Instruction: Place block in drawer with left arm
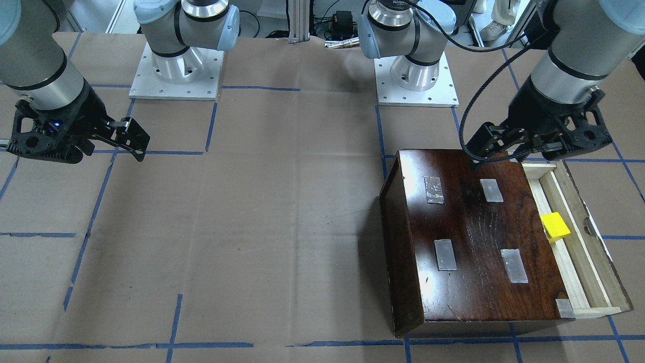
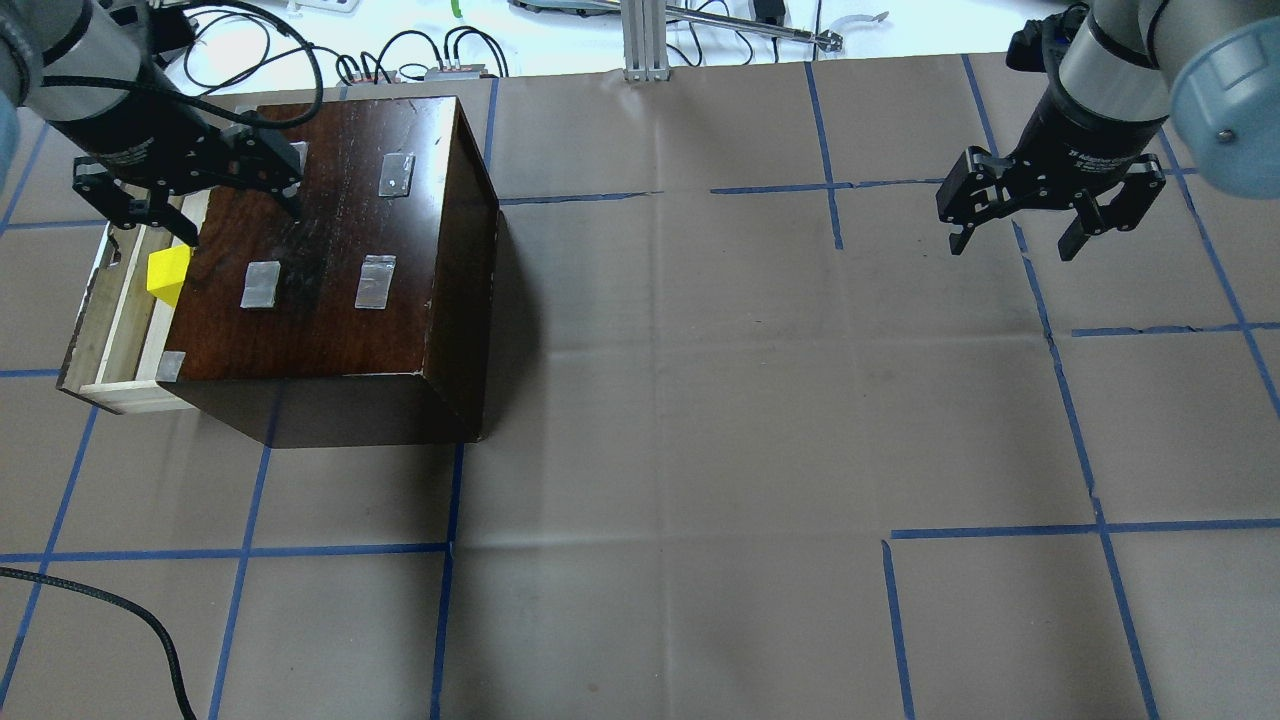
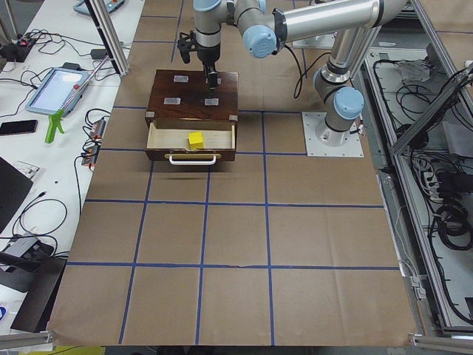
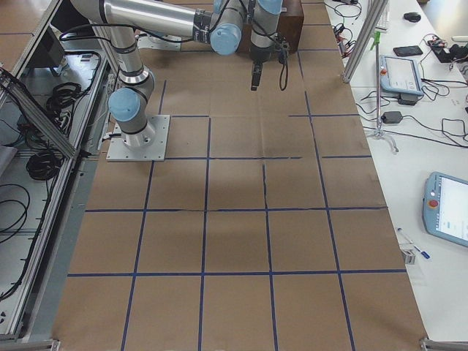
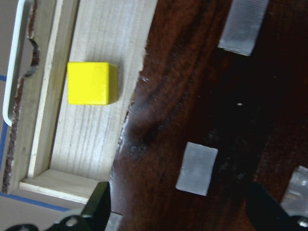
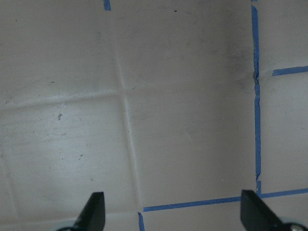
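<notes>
The yellow block (image 1: 554, 227) lies in the pulled-out pale wood drawer (image 1: 579, 262) of the dark brown box (image 1: 473, 242). It also shows in the overhead view (image 2: 168, 273) and the left wrist view (image 5: 91, 83), resting on the drawer floor (image 5: 86, 139). My left gripper (image 2: 240, 222) is open and empty. It hovers above the box top beside the drawer, apart from the block; the left wrist view (image 5: 180, 211) shows both its fingers spread wide. My right gripper (image 2: 1013, 243) is open and empty above bare table paper far from the box, as the right wrist view (image 6: 173, 216) shows.
The box top carries several grey tape patches (image 1: 445, 254). Brown paper with blue tape lines (image 2: 640, 400) covers the table. The two arm bases (image 1: 176, 70) stand at the robot's side. Cables and gear lie beyond the table's far edge (image 2: 420, 60).
</notes>
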Controlling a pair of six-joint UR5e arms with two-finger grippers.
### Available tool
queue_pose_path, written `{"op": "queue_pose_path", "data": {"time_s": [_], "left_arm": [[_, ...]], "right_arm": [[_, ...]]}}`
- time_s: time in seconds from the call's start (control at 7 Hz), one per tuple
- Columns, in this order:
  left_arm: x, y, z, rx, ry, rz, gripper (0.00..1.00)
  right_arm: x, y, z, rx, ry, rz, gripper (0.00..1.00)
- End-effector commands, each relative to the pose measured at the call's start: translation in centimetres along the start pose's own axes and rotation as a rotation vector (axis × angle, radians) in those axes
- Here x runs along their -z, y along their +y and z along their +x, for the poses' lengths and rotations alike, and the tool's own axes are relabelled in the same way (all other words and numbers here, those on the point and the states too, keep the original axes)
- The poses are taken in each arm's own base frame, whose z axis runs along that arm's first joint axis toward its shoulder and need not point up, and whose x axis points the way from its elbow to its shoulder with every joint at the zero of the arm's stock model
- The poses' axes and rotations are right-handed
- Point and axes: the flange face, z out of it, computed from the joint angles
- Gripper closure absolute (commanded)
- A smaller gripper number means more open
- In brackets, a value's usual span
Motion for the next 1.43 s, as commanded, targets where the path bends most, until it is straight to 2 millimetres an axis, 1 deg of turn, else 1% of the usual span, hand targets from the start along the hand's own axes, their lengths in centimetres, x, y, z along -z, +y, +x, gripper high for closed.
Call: {"op": "queue_pose_path", "data": {"time_s": [0.0,0.14,0.29,0.43,0.71,1.29], "left_arm": [[0.3,2.6,5.3,-0.057,0.003,-0.004,0.02],[-0.2,3.7,6.6,-0.092,0.005,-0.014,0.02],[-0.1,4.3,6.9,-0.133,0.007,-0.013,0.02],[0.3,4.5,6.9,-0.182,0.009,-0.005,0.02],[-0.3,4.5,6.9,-0.205,0.004,-0.031,0.02],[-0.4,4.8,7.1,-0.220,0.003,-0.056,0.02]], "right_arm": [[0.0,0.0,0.0,0.000,0.000,0.001,0.00],[0.0,0.0,0.0,0.000,0.000,-0.001,0.00],[0.0,0.0,0.0,0.000,-0.002,0.001,0.00],[0.0,0.0,0.0,0.000,0.000,-0.001,0.00],[0.0,0.0,0.0,0.000,0.000,-0.001,0.00],[0.0,0.0,0.0,0.000,0.000,-0.001,0.00]]}}
